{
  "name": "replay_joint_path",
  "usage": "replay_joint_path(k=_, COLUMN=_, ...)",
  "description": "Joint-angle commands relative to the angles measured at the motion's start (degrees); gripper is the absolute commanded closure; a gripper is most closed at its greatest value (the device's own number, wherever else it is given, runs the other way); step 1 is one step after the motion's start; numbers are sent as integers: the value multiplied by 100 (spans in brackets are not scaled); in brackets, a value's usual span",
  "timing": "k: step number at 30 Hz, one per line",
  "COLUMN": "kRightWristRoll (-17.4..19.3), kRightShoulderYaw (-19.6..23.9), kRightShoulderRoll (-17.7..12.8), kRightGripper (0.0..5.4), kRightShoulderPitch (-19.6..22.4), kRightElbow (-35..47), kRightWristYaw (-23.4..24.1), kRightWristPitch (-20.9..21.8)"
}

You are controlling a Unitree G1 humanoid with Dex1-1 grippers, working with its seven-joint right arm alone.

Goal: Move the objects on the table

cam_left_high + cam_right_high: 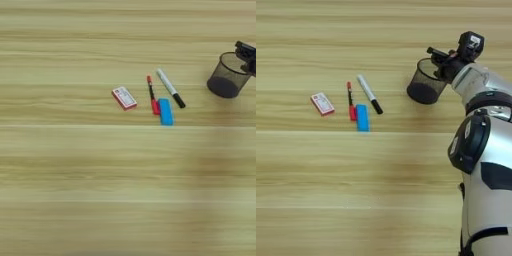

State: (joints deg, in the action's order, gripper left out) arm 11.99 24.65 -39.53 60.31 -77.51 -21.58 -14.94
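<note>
Table (75, 200) — wide, mostly bare near me. Mesh pen cup (425, 82) — far right, tilted; my right gripper (442, 64) pinches its rim. Card box (124, 97), marker (170, 88), blue block (165, 111), red pen (151, 93) cluster mid-table, left of cup. Judged step: positioning cup; next, collecting items.

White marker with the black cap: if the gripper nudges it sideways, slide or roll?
Probably rolls: the white marker looks round and slim and lies flat on the table, with bare wood toward the mesh cup. Pushed the other way, it would likely bump the red pen close beside it. It looks rigid and light.
</note>
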Motion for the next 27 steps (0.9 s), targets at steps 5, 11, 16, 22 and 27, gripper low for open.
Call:
replay_joint_path(k=5, kRightWristRoll=-99, kRightShoulderYaw=-57, kRightShoulderRoll=-49, kRightGripper=536, kRightShoulderPitch=344, kRightElbow=181, kRightWristYaw=190, kRightWristPitch=153)
replay_joint_path(k=11, kRightWristRoll=-138, kRightShoulderYaw=-39, kRightShoulderRoll=7, kRightGripper=536, kRightShoulderPitch=309, kRightElbow=135, kRightWristYaw=274, kRightWristPitch=82)
replay_joint_path(k=16, kRightWristRoll=-153, kRightShoulderYaw=-41, kRightShoulderRoll=72, kRightGripper=536, kRightShoulderPitch=281, kRightElbow=112, kRightWristYaw=283, kRightWristPitch=-1)
replay_joint_path(k=22, kRightWristRoll=-141, kRightShoulderYaw=4, kRightShoulderRoll=98, kRightGripper=536, kRightShoulderPitch=230, kRightElbow=83, kRightWristYaw=329, kRightWristPitch=-52)
replay_joint_path(k=27, kRightWristRoll=-149, kRightShoulderYaw=26, kRightShoulderRoll=111, kRightGripper=536, kRightShoulderPitch=189, kRightElbow=72, kRightWristYaw=365, kRightWristPitch=-67)
